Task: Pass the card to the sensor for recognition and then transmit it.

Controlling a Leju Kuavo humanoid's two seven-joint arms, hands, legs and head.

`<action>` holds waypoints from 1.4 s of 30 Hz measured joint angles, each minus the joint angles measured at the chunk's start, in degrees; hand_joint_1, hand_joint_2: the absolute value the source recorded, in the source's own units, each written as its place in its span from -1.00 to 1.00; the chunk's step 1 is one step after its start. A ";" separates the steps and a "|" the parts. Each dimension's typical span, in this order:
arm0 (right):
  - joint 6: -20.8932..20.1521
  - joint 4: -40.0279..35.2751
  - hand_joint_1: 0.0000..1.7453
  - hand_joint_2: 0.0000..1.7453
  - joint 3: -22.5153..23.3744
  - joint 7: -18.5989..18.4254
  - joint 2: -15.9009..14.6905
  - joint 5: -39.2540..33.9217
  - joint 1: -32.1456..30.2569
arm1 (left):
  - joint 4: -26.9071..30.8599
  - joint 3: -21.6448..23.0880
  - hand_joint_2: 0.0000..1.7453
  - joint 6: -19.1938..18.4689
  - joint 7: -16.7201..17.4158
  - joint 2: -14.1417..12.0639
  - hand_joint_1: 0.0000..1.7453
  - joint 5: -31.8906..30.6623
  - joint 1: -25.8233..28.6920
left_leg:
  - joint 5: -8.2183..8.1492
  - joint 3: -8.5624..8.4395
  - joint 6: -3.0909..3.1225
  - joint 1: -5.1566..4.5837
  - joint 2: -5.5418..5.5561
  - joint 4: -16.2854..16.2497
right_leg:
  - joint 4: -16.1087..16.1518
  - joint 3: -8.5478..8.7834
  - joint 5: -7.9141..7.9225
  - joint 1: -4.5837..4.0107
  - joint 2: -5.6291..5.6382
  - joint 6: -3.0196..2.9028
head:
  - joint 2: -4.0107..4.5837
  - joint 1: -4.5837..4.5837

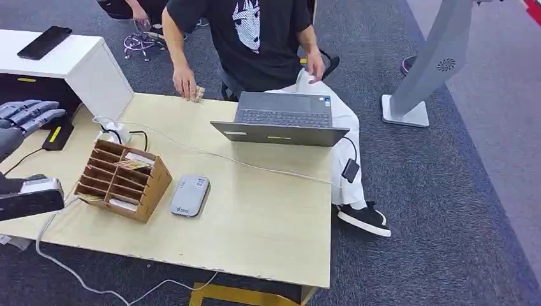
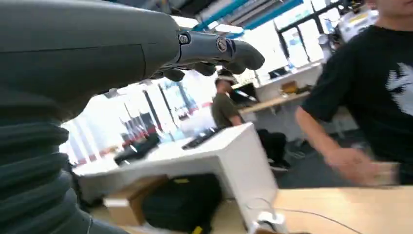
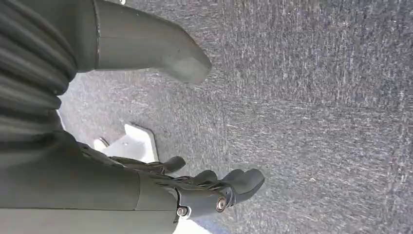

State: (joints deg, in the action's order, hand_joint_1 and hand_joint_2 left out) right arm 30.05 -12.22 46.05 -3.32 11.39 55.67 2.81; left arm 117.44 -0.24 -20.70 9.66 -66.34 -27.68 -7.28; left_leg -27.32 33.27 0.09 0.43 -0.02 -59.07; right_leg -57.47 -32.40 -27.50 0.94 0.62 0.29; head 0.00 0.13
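A wooden slotted card rack (image 1: 121, 180) stands on the light wooden table (image 1: 268, 223), with cards (image 1: 133, 164) lying in its slots. To its right lies the grey card sensor (image 1: 190, 195). My left hand (image 1: 25, 118) is raised at the left edge of the head view, above and left of the rack, fingers stretched out and holding nothing. In the left wrist view its fingers (image 2: 219, 51) hang in the air. My right hand (image 3: 195, 190) hangs over grey carpet, fingers loosely apart, with nothing in it.
A person in a black shirt (image 1: 255, 38) sits behind the table, one hand (image 1: 185, 83) on the far edge. An open laptop (image 1: 281, 118) stands at the back. Cables (image 1: 210, 153) cross the top. A white cabinet (image 1: 70, 64) with a phone stands at the left.
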 joint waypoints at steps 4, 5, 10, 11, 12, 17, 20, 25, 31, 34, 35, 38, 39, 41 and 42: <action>0.09 0.00 -1.00 1.00 0.66 -0.13 0.35 0.13 0.02 | 0.00 0.33 1.00 2.47 1.07 1.69 -1.00 -10.86 1.96 | 0.01 -0.01 -0.01 0.01 -0.01 0.00 | 0.00 -0.01 0.02 -0.01 0.00 -0.03 | 0.00 -0.02; 0.07 0.00 -1.00 1.00 0.74 -0.15 0.42 0.22 0.04 | -0.02 0.53 1.00 2.66 1.13 2.08 -1.00 -12.36 2.30 | 0.01 -0.01 -0.01 0.02 -0.01 0.00 | 0.00 -0.01 0.02 -0.01 0.00 -0.03 | 0.00 -0.02; 0.07 0.00 -1.00 1.00 1.09 -0.20 0.48 0.53 0.05 | -0.22 1.44 1.00 2.82 1.24 4.31 -1.00 -14.81 3.42 | 0.01 0.01 -0.01 0.03 -0.01 0.00 | 0.00 -0.01 0.02 -0.02 0.00 -0.03 | 0.00 0.00; 0.07 0.00 -1.00 1.00 1.16 -0.20 0.48 0.53 0.05 | -0.24 1.57 1.00 2.84 1.24 4.55 -1.00 -14.85 3.47 | 0.01 0.01 -0.01 0.03 -0.01 0.00 | 0.00 -0.01 0.02 -0.02 0.00 -0.03 | 0.00 -0.02; 0.07 0.00 -1.00 1.00 1.22 -0.20 0.48 0.53 0.06 | -0.26 1.71 1.00 2.84 1.24 4.79 -1.00 -14.85 3.52 | 0.01 0.01 -0.01 0.03 -0.01 0.00 | 0.00 -0.01 0.02 -0.02 0.00 -0.03 | 0.00 0.00; 0.04 0.00 -1.00 1.00 1.31 -0.15 0.48 0.57 0.06 | -0.59 2.19 1.00 2.84 1.24 6.06 -1.00 -16.30 3.49 | 0.00 0.00 -0.01 0.02 -0.01 0.00 | 0.00 -0.02 0.02 -0.01 0.00 -0.03 | 0.00 0.00; -0.06 0.00 -1.00 1.00 1.35 -0.11 0.55 0.74 0.12 | -2.34 3.10 1.00 3.43 1.24 8.19 -1.00 -20.30 3.18 | 0.01 -0.01 -0.01 0.00 -0.01 0.00 | 0.01 -0.02 0.02 0.00 0.00 -0.03 | 0.00 -0.02; -0.26 0.00 -1.00 1.00 1.35 -0.11 0.76 1.88 0.33 | -8.62 6.38 1.00 5.72 1.13 13.78 -1.00 -24.25 2.00 | 0.02 -0.01 -0.03 0.02 0.00 0.00 | 0.00 -0.02 0.05 -0.01 -0.01 -0.08 | 0.00 0.00; -0.35 -0.02 -1.00 1.00 1.38 -0.18 0.76 2.62 0.53 | -15.81 8.31 1.00 6.31 2.97 18.30 -1.00 -25.80 0.61 | 0.03 -0.01 -0.04 0.03 -0.03 -0.01 | 0.01 -0.05 0.06 -0.02 0.03 -0.09 | 0.00 -0.02; -0.35 -0.02 -1.00 1.00 1.38 -0.20 0.76 2.62 0.57 | -17.60 8.85 1.00 6.38 2.99 19.24 -1.00 -25.82 0.02 | 0.03 0.01 -0.04 0.02 -0.02 -0.01 | 0.01 -0.05 0.06 -0.02 0.01 -0.09 | 0.00 0.00; -0.35 -0.02 -1.00 1.00 1.38 -0.20 0.76 2.62 0.59 | -18.01 8.98 1.00 6.40 2.99 19.56 -1.00 -25.84 -0.05 | 0.02 0.00 -0.04 0.02 -0.02 -0.01 | 0.01 -0.05 0.06 -0.02 0.02 -0.09 | 0.00 0.00; -0.35 -0.02 -1.00 1.00 1.38 -0.20 0.76 2.75 0.59 | -19.02 9.25 1.00 6.38 3.50 20.39 -1.00 -26.30 -0.38 | 0.02 0.00 -0.04 0.02 -0.02 -0.01 | 0.01 -0.06 0.06 -0.01 0.02 -0.09 | 0.00 -0.02; -0.35 -0.02 -1.00 1.00 1.38 -0.20 0.76 2.80 0.60 | -19.63 9.27 1.00 6.38 3.80 20.72 -1.00 -26.67 -0.63 | 0.02 0.01 -0.04 0.02 -0.02 -0.01 | 0.01 -0.06 0.06 -0.01 0.02 -0.09 | 0.00 -0.02; -0.44 -0.02 -1.00 1.00 1.38 -0.20 0.76 2.95 0.65 | -21.25 9.31 1.00 6.60 4.41 21.60 -1.00 -27.92 -1.23 | 0.02 0.00 -0.04 0.02 -0.02 -0.01 | 0.01 -0.06 0.06 -0.01 0.01 -0.09 | 0.00 -0.04; -0.44 -0.02 -1.00 1.00 1.38 -0.20 0.76 3.17 0.68 | -22.08 9.33 1.00 6.97 4.70 22.06 -1.00 -28.58 -1.45 | 0.03 0.00 -0.04 0.02 -0.02 -0.01 | 0.01 -0.06 0.06 -0.01 0.01 -0.10 | 0.00 0.00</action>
State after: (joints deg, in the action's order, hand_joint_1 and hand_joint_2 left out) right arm 29.62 -12.24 47.43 -3.52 12.15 58.84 3.49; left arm 95.36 9.09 -13.73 14.36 -44.28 -56.26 -8.72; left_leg -27.29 33.27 0.05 0.45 -0.04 -59.08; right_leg -57.47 -32.46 -27.44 0.92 0.63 0.19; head 0.00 0.13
